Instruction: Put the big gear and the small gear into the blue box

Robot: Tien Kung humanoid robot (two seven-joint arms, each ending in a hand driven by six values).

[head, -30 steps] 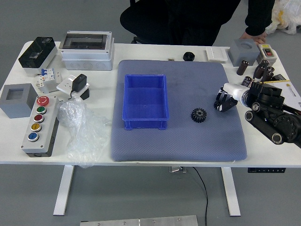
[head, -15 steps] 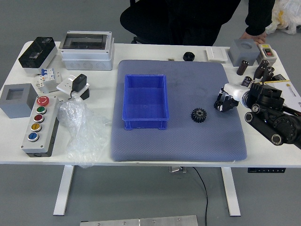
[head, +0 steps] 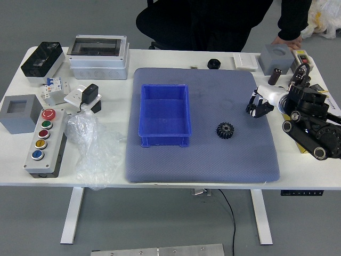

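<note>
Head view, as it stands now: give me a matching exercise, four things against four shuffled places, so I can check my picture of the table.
Things:
1. Blue box
2. Black toothed gear
3. Robot's right hand
4. Button panel

Places:
A. Reaching in across the mat's right edge
B. Off the mat, on the table's left side
C. On the mat's left half
D. On the mat, right of the box

Pairs: 1-C, 2-D, 3-A, 4-B

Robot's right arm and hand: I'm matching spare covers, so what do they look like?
The right arm is glossy black and segmented, with round joint caps ringed in pale metal around dark centres. The right hand shows a white shell with black parts; any lettering is too small to read.
</note>
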